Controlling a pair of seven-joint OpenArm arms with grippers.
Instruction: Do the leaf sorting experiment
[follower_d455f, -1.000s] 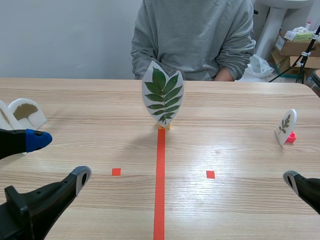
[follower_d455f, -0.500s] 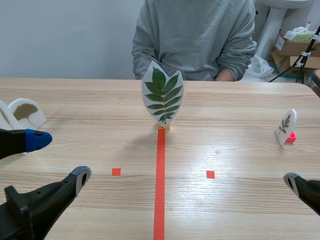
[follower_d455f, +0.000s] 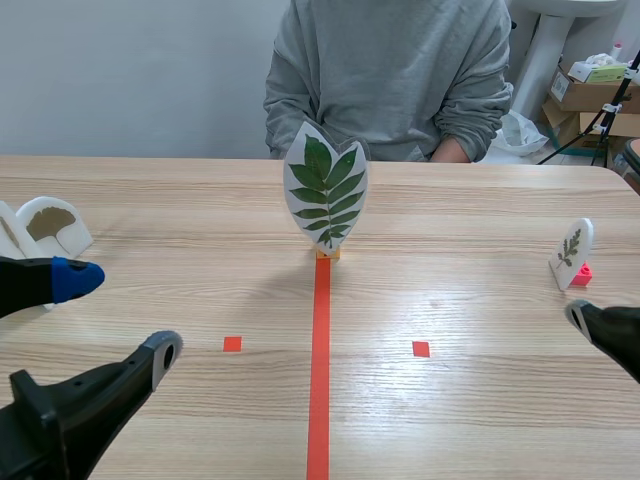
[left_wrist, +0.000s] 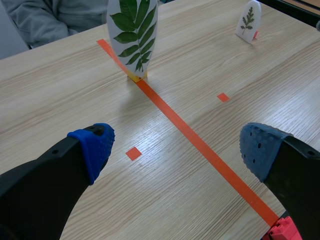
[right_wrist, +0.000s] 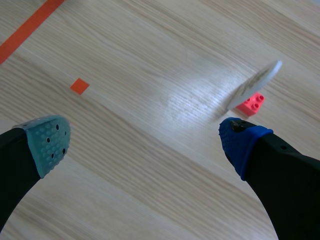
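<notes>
**Leaf sorting: stock on the table, both claws empty**

- Left gripper (left_wrist: 177, 145): fingers spread wide, nothing between them. It hangs low over the table (follower_d455f: 480, 200), left of the orange-red tape line (follower_d455f: 320, 360).
- Right gripper (right_wrist: 145, 137): fingers spread wide, holding nothing. It is low at the right edge of the table.
- Large leaf card (follower_d455f: 325, 190): upright on a yellow block (follower_d455f: 327, 254) at the far end of the tape line. It shows a green compound leaf and is well apart from both grippers.
- Small leaf card (right_wrist: 255, 84): stands tilted on a red block (right_wrist: 251, 104), just ahead of the right gripper's blue-padded finger. Neither finger touches it.
- Ginkgo card (follower_d455f: 50, 225): at the far left, beyond the left gripper, with a second card partly cut off beside it.
- Person (follower_d455f: 390, 70): seated across the table behind the large card.

Step in hand, as you may judge it: the approach to a first pick, with no card lifted yet. The small leaf card is nearest a claw. You would need to bring the right gripper in toward the middle so the large card or its block sits between the fingers, then close gently. The small card is thin and leaning, so a sideways nudge could topple it.
</notes>
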